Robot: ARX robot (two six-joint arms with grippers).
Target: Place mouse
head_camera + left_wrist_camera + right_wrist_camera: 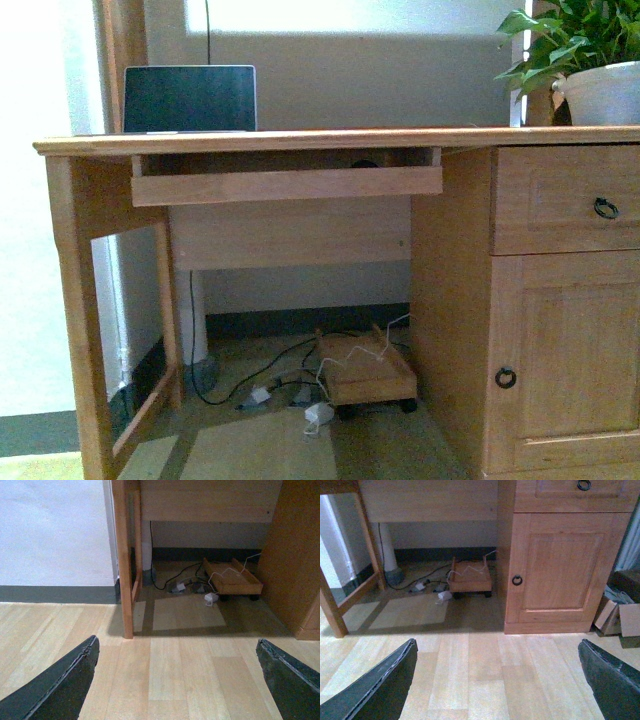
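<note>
2 grippers, both empty. The left gripper (176, 641) has its claw spread wide with only bare floor between the fingers, facing the left leg of the desk (300, 141). The right gripper (496, 644) is likewise spread wide, over the floor in front of the desk's cupboard door (560, 565). The mouse is not identifiable in any of the 3 views: it is not in either claw, on the floor in front of the desk, or on the visible edge of the desk top beside the laptop (190, 98). 1 small dark sliver (365, 162) shows just behind the front lip of the pull-out tray (285, 185) under the desk top; it may be the mouse, but it is too small to tell. Judgement: the task is either not begun or already finished. Locate the mouse first.
</note>
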